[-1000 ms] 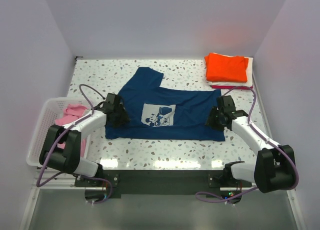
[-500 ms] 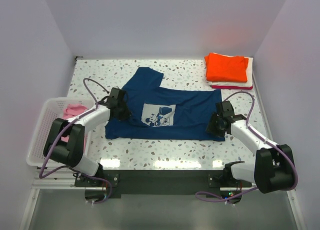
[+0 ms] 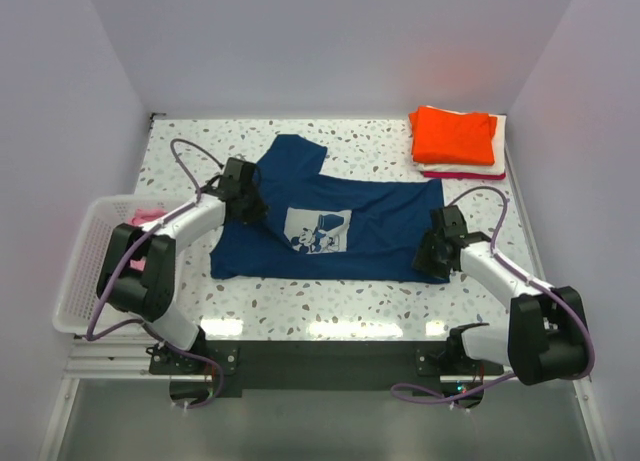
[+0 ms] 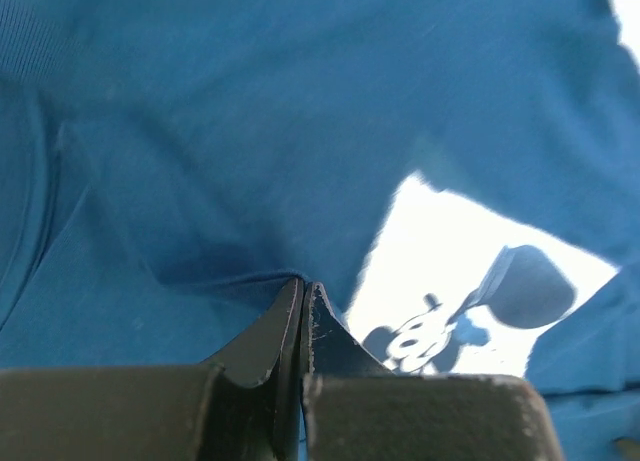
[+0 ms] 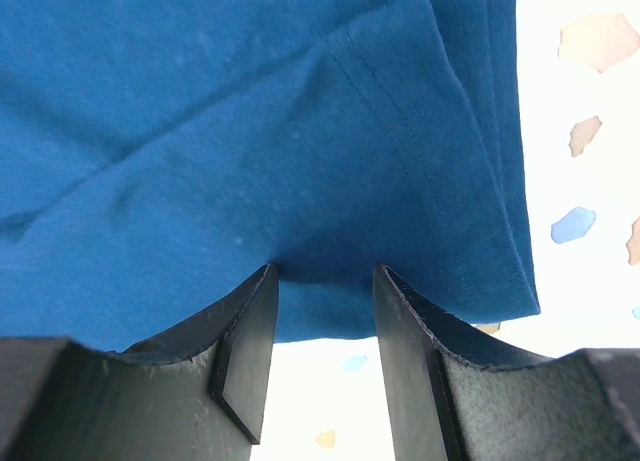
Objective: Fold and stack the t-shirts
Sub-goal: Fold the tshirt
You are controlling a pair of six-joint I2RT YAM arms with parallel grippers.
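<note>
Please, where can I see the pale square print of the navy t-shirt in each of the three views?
Top external: print at the middle of the navy t-shirt, near the picture's centre.
Left wrist: print at lower right.
Right wrist: not in it, only plain blue cloth.
Shared landmark: the navy t-shirt, seen in all three.

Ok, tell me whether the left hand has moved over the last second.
Yes. The left hand shifted away from the white basket, toward the table's far edge.
</note>
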